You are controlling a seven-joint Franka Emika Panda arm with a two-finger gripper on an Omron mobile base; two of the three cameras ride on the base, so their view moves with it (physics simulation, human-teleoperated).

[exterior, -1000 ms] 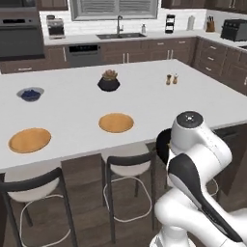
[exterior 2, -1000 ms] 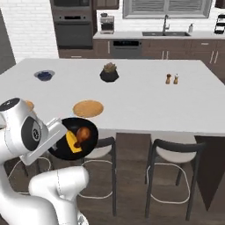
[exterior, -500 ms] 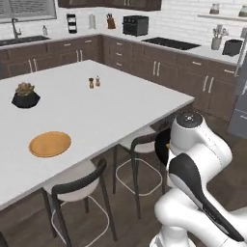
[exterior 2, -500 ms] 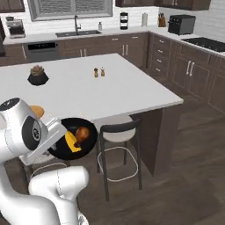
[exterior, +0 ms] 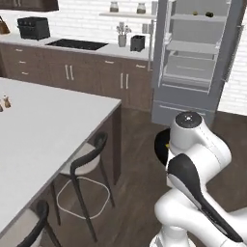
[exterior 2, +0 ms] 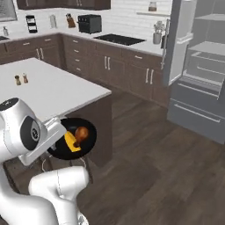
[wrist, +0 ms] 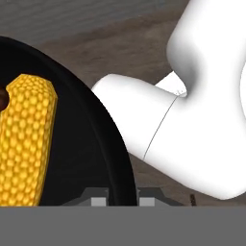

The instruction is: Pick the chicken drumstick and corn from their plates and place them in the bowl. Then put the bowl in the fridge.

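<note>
bowl (exterior 2: 72, 139) held out in front of the robot, corn (exterior 2: 71, 141) and chicken drumstick (exterior 2: 81, 133) in it side by side, island counter (exterior 2: 48, 90) at ten o'clock, fridge (exterior 2: 200, 70) at two o'clock, probably open, stool (exterior: 89, 166) beside the counter

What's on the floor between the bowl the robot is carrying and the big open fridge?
Nothing: in the right base view, only bare dark wooden floor lies between the dark round bowl and the tall grey fridge.

path: bare wood floor (exterior 2: 167, 167) to fridge (exterior 2: 200, 66) | fridge open | obstacle: island counter (exterior 2: 52, 90) beside arm
</note>
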